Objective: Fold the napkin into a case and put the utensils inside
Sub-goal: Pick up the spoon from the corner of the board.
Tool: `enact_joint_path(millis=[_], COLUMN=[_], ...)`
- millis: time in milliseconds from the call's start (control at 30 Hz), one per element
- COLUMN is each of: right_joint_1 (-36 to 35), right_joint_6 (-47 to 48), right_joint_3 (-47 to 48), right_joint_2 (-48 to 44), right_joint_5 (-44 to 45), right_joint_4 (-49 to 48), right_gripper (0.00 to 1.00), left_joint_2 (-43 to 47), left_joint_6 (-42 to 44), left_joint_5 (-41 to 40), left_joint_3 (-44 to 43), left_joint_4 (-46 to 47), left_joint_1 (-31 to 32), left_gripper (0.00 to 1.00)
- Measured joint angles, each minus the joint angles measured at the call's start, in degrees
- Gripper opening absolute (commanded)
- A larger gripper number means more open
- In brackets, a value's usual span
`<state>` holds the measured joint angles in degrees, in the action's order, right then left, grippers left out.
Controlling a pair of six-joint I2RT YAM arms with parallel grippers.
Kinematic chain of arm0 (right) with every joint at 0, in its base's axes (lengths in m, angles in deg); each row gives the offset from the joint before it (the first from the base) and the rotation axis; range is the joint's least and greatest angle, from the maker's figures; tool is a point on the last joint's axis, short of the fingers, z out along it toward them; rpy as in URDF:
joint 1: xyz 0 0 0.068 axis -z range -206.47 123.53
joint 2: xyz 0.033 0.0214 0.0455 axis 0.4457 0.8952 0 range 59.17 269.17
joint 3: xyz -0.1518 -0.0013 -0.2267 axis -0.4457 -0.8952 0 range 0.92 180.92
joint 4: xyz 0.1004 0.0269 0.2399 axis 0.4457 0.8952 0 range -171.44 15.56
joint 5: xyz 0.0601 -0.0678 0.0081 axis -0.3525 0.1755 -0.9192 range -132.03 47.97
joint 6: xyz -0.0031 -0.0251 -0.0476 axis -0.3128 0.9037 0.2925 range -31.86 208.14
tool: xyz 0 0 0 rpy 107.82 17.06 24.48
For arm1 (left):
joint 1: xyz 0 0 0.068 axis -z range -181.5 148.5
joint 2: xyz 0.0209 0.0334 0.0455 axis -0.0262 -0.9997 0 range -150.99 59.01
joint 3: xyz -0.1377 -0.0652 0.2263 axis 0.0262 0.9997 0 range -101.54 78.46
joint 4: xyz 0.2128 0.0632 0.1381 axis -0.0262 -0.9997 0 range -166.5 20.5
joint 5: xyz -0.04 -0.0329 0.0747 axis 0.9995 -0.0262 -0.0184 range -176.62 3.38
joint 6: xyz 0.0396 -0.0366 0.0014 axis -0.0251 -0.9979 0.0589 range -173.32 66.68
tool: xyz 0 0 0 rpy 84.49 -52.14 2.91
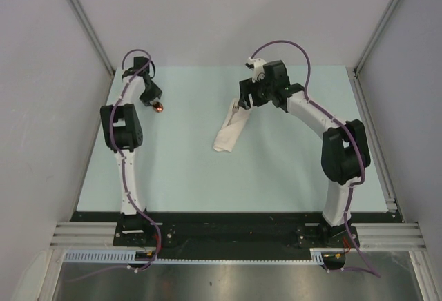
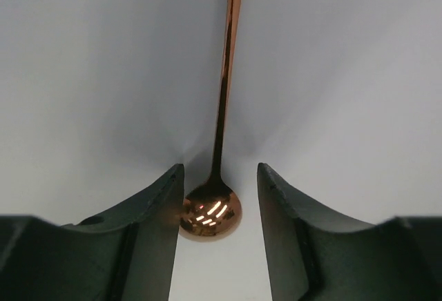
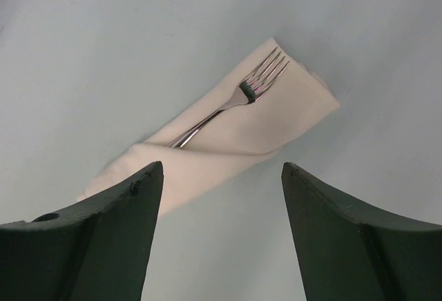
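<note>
**Fork in case; spoon on table between spread left fingers**

A pale blue-green flat table top (image 1: 186,177) is seen, with both arms reaching out over it from the near edge. The cream-white cloth napkin folded into a narrow long case (image 1: 227,137) is laid slanted on it, roughly mid-table. The small silver metal fork (image 3: 235,101) is seen lying along the case, with its handle tucked under a fold of cloth and its tines left bare on top.

The right gripper (image 1: 243,102) is held at the far end of the case, fingers spread wide and nothing pinched. In its wrist view the case is framed between the two dark fingers and is not touched.

Well to the left of the case, about level with its far end, the slim copper-orange spoon with shiny bowl (image 2: 222,108) is laid flat on the table. The left gripper (image 2: 219,177) is placed at the bowl, fingers spread to either side. A gap is seen at the right finger; contact at the left finger cannot be told. The handle is pointed away from the gripper.
</note>
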<state>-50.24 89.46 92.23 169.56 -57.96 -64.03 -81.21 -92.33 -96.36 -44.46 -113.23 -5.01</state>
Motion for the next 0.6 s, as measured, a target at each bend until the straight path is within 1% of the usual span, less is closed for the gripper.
enact_joint_path(millis=[67,100,167,200,267,300,400,467,533,600], right_joint_1=[-0.1,-0.2,-0.4,-0.5,-0.7,-0.9,-1.7,-2.8,-4.4,-6.6], right_joint_6=[-0.2,-0.2,-0.3,-0.4,-0.5,-0.7,-0.5,0.3,1.7,4.6], right_joint_3=[-1.0,-1.5,-2.4,-2.8,-3.8,-4.3,-5.2,-6.4,-8.4,-11.2], right_joint_2=[-0.9,-1.4,-2.4,-2.9,-4.0,-4.6,-5.7,-6.4,-7.5,-9.1], right_joint_5=[0.0,0.1,0.4,0.6,1.0,1.3,1.8,2.4,3.1,3.1], right_joint_4=[-0.3,-0.6,-0.7,-0.8,-0.9,-1.2,-1.7,-2.3,-3.6,-5.3], right_gripper=[0.74,0.74,0.75,0.74,0.74,0.74,0.73,0.73,0.74,0.75], left_joint_2=[-1.2,-1.6,-2.0,-2.2,-2.3,-2.3,-2.3,-1.3,1.3,5.7], left_joint_6=[0.0,0.0,0.0,0.0,-0.1,0.3,0.8,1.2,1.1,0.5], left_joint_5=[0.9,1.2,2.3,2.9,4.1,5.1,7.6,9.7,12.2,15.2], left_joint_3=[-1.2,-1.8,-2.4,-2.4,-2.4,-2.4,-1.9,0.0,4.3,10.6], left_joint_4=[0.1,0.2,0.5,0.5,0.9,1.1,1.9,3.5,4.2,5.0], left_joint_1=[0.0,-0.1,-0.1,-0.2,-0.2,-0.3,-0.5,-0.5,-0.5,-0.4], left_gripper=[0.42,0.32,0.21,0.12,0.06,0.01,0.0,0.0,0.0,0.0])
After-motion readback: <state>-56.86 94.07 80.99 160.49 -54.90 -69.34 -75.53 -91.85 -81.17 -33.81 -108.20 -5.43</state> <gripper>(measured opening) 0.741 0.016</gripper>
